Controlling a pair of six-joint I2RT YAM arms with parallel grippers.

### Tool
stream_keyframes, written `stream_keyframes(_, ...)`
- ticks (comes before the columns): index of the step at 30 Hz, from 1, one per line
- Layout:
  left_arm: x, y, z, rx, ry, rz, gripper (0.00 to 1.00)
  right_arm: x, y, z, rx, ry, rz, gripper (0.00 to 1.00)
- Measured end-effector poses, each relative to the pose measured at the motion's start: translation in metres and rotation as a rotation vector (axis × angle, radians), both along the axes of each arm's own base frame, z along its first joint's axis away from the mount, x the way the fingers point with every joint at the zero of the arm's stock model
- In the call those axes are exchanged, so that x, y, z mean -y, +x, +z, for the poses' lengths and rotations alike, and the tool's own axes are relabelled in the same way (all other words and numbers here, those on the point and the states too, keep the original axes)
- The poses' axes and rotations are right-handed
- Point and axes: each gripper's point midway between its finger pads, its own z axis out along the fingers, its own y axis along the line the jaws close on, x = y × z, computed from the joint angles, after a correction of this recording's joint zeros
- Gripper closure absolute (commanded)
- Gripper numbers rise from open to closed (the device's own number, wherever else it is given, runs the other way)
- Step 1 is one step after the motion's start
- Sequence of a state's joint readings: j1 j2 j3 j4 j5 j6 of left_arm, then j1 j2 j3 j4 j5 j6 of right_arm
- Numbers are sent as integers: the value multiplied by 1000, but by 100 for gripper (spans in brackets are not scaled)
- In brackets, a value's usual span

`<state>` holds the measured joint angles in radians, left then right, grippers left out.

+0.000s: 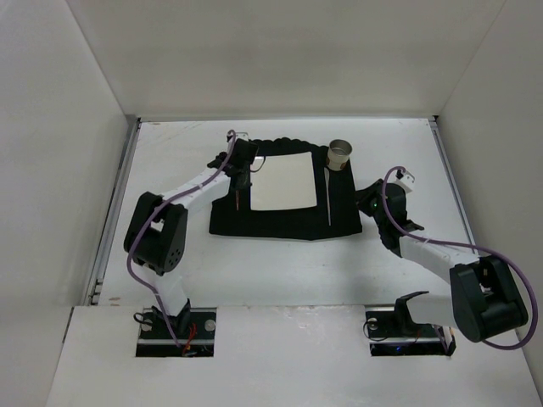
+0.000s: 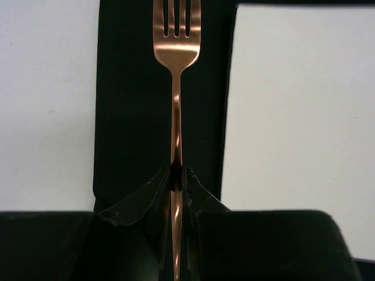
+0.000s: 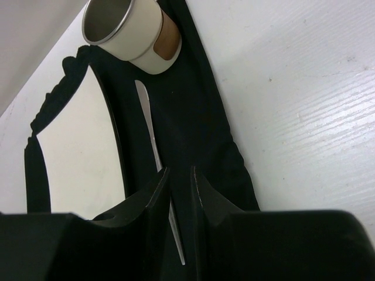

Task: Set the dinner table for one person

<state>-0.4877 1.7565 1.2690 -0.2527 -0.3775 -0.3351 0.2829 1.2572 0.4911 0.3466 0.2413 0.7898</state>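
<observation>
Starting at the near edge, the dinner table (image 1: 280,271) is seen spreading white from the arm bases out to the far wall. A black mat (image 1: 254,222) is laid towards its far edge, about midway between left and right.

Over the mat's left strip the left gripper (image 2: 177,175) is clamped on the handle of a copper fork (image 2: 176,88), whose tines are pointed out ahead of the fingers. The fork's long axis is lined up with the left side of the square white plate (image 2: 299,117). The fork is placed between that side and the mat's left edge, so its spot is judged to lie straight beneath it, not off to either side. Whether the tines are touching the cloth cannot be told; the top view suggests they may be held low. A lowering and a release are judged to be all that is called for.

The right gripper (image 3: 180,175) is held near the mat's right edge, well apart from the fork, its jaws drawn nearly together on nothing. Ahead of it a knife (image 3: 151,126) is laid along the plate's right side, and a cup (image 3: 132,29) is set at the mat's far right corner.
</observation>
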Motion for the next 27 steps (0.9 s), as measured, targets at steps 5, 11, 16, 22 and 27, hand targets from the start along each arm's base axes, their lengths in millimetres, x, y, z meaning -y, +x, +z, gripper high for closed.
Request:
stream_keyframes(5,-10,-7,-42,-106,104,-18,92,-1,0,0,2,2,2,74)
stream_keyframes(11,-10,-12,-50,-130,150,-34,92,-1,0,0,0,3,5,74)
stream_keyframes(16,-10,-12,-50,-129,156,-36,91,-1,0,0,1,3,6,73)
stream_keyframes(22,-12,-13,-56,-140,170,-29,87,-1,0,0,1,4,6,73)
stream_keyframes(27,-13,-13,-56,-138,175,-26,78,-2,0,0,1,4,7,72)
